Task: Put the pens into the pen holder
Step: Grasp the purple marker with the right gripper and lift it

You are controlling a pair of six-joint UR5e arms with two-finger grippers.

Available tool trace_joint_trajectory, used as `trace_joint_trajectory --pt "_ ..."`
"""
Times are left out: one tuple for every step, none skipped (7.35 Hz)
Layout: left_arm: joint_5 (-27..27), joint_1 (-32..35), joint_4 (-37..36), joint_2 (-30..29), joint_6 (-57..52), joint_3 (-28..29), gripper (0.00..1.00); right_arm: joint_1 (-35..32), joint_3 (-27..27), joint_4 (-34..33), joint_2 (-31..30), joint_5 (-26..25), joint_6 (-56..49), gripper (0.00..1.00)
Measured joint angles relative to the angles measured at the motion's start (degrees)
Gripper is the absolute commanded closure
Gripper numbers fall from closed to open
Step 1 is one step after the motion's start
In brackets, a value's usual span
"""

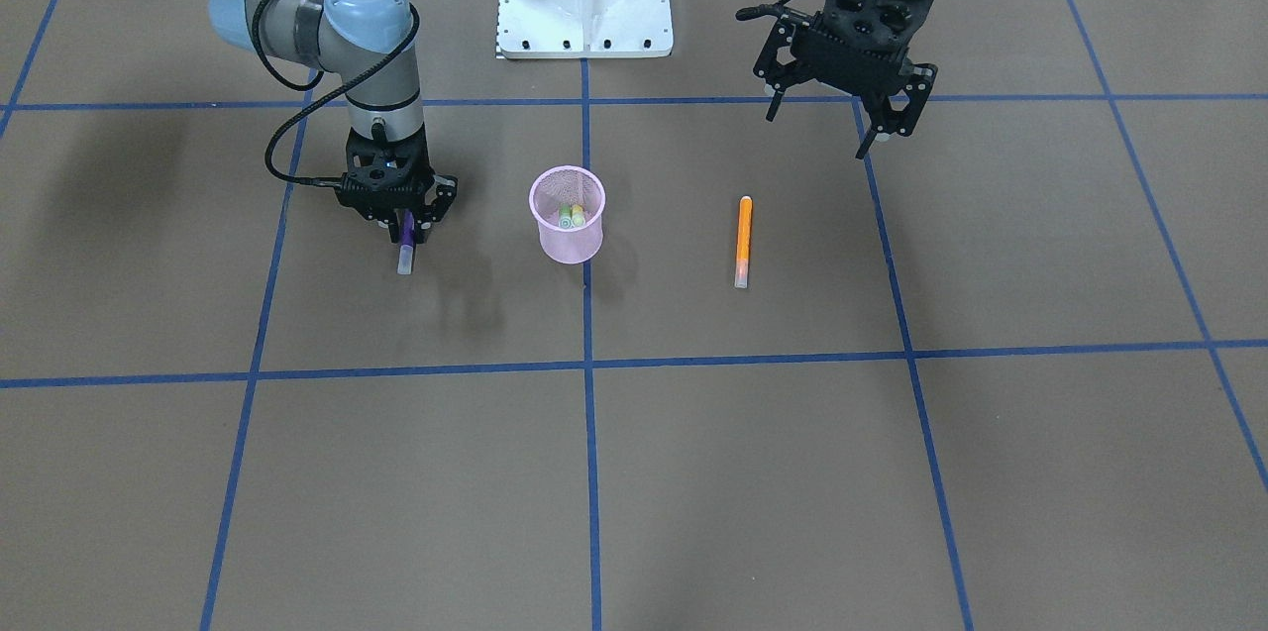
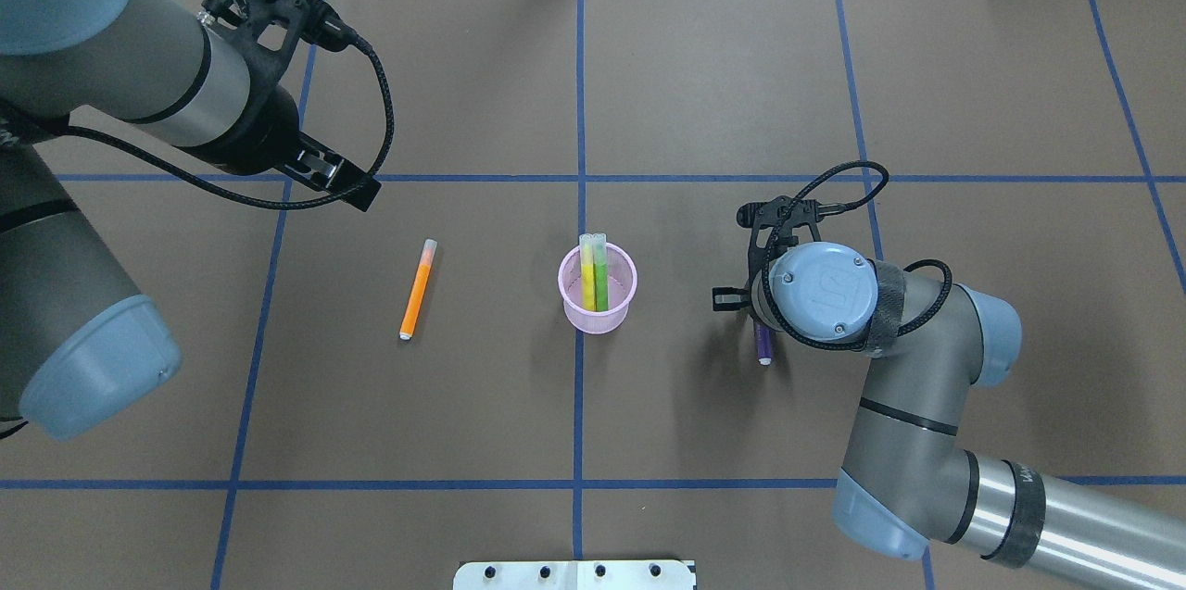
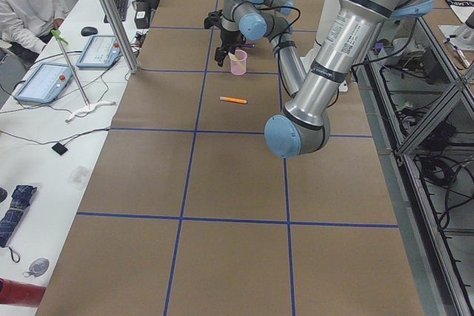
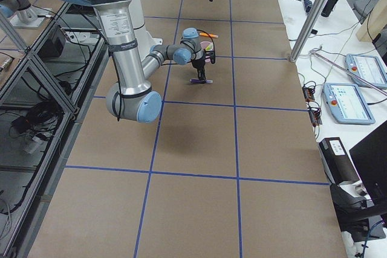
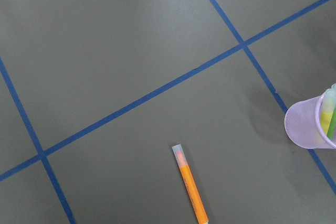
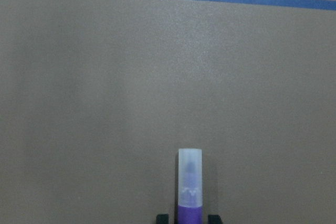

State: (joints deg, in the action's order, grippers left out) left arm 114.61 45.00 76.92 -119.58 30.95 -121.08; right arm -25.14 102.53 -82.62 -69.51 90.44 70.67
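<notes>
The pink mesh pen holder [image 1: 567, 233] [image 2: 598, 312] stands upright mid-table with a green pen [image 2: 601, 282] and a yellowish pen [image 2: 587, 280] in it. An orange pen [image 1: 743, 240] [image 2: 417, 289] [image 5: 190, 187] lies flat on the table on the holder's left-arm side. My left gripper [image 1: 817, 136] hangs open above the table behind the orange pen, with nothing in it. My right gripper [image 1: 406, 233] is down at table level on the holder's other side, part open around the purple pen [image 1: 405, 247] [image 2: 763, 345] [image 6: 189, 190]. The purple pen's pale cap sticks out past the fingertips.
The white robot base [image 1: 584, 7] [image 2: 574, 574] sits at the table's robot-side edge. Blue tape lines [image 1: 587, 364] grid the brown table. In the exterior left view a person [image 3: 22, 5] sits at a side desk with tablets [image 3: 44, 79].
</notes>
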Motion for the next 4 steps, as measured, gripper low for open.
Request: trace_joint_trajectory --pt "0.0 0.0 0.0 0.0 0.0 0.1 0.0 0.0 0.0 0.0 0.0 0.0 0.0 0.95" --pt "0.0 0.0 0.1 0.0 0.0 0.1 0.0 0.0 0.0 0.0 0.0 0.0 0.0 1.0" --pt "0.0 0.0 0.0 -0.1 0.0 0.1 0.0 0.0 0.0 0.0 0.1 0.0 0.1 1.0" --pt "0.0 0.0 0.0 -0.2 0.0 0.1 0.0 0.0 0.0 0.0 0.1 -0.1 0.1 1.0"
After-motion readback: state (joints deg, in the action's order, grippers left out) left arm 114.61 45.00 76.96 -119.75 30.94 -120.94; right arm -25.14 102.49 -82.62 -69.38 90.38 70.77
